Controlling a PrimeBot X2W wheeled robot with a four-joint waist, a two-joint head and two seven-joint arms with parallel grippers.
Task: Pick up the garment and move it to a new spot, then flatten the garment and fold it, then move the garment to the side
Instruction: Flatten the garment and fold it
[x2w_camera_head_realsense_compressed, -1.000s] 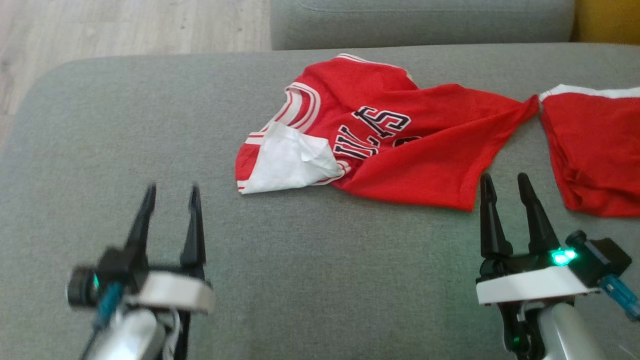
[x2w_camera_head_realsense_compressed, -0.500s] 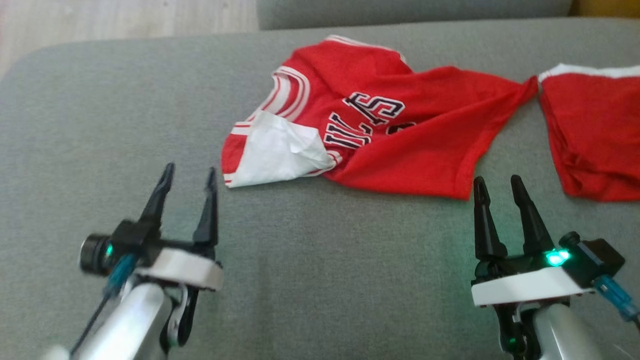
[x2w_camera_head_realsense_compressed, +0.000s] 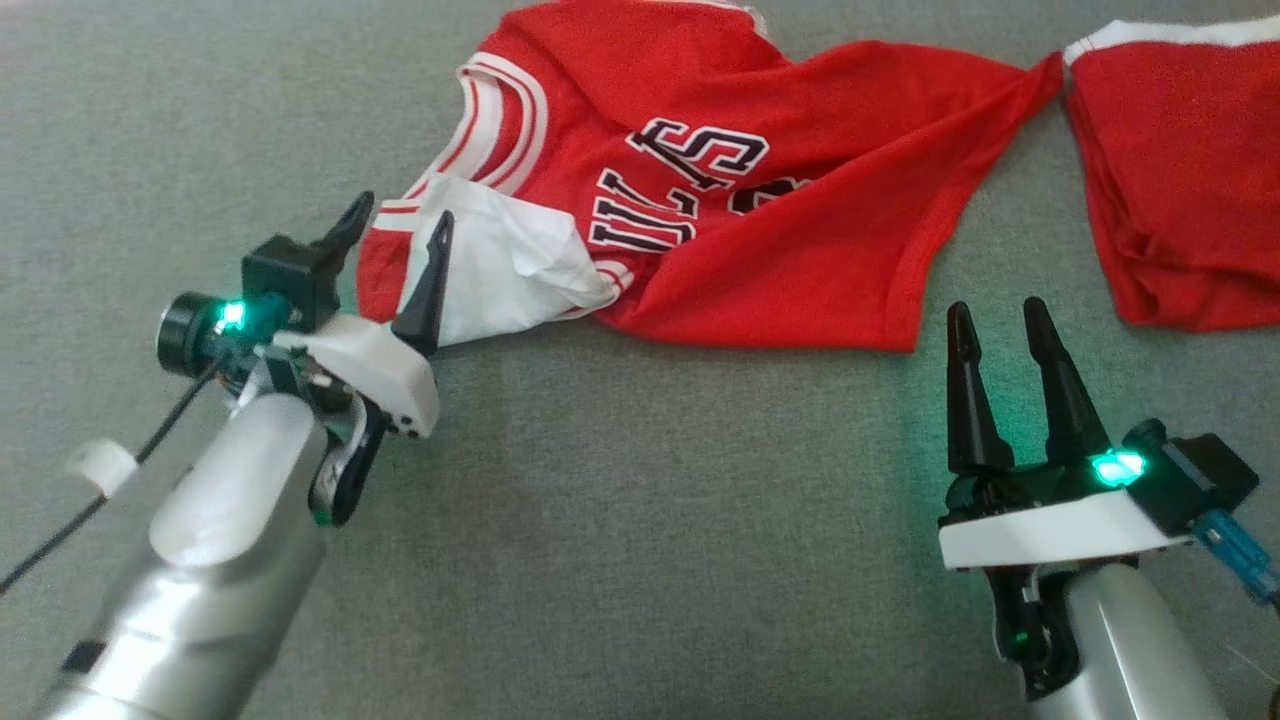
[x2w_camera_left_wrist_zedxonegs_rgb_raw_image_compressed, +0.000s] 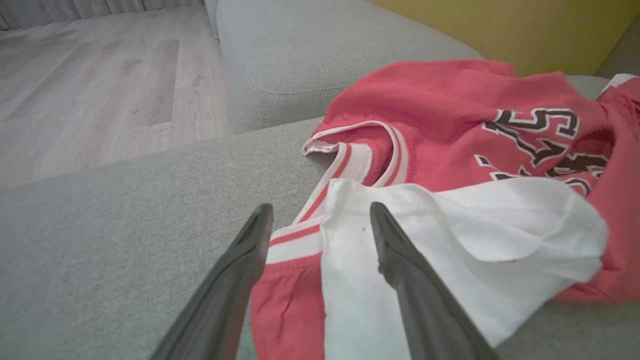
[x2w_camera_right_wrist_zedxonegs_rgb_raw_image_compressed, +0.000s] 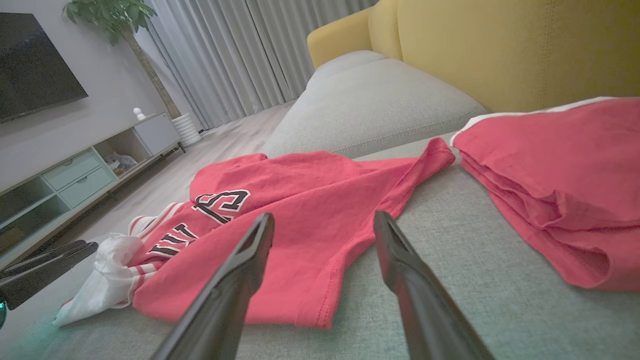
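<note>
The garment (x2w_camera_head_realsense_compressed: 760, 210) is a crumpled red jersey with dark lettering, striped trim and a white flap, lying on the grey sofa seat (x2w_camera_head_realsense_compressed: 640, 520). My left gripper (x2w_camera_head_realsense_compressed: 398, 222) is open, its fingers straddling the jersey's near left corner at the white flap (x2w_camera_left_wrist_zedxonegs_rgb_raw_image_compressed: 450, 240); from the left wrist view (x2w_camera_left_wrist_zedxonegs_rgb_raw_image_compressed: 320, 215) the striped hem lies between the fingers. My right gripper (x2w_camera_head_realsense_compressed: 1000, 315) is open just short of the jersey's lower right hem, holding nothing. In the right wrist view the jersey (x2w_camera_right_wrist_zedxonegs_rgb_raw_image_compressed: 300, 210) spreads ahead of the open right gripper (x2w_camera_right_wrist_zedxonegs_rgb_raw_image_compressed: 324, 220).
A second red garment with a white band (x2w_camera_head_realsense_compressed: 1180, 180) lies folded at the right, its edge close to the jersey's corner. A grey cushion (x2w_camera_left_wrist_zedxonegs_rgb_raw_image_compressed: 320, 55) and yellow backrest (x2w_camera_right_wrist_zedxonegs_rgb_raw_image_compressed: 500, 45) stand behind. Wooden floor (x2w_camera_left_wrist_zedxonegs_rgb_raw_image_compressed: 100, 85) lies off the seat's left.
My left gripper has moved down and right to the jersey's white corner, its fingers now around the hem. The head camera tilted down. The right gripper stays put.
</note>
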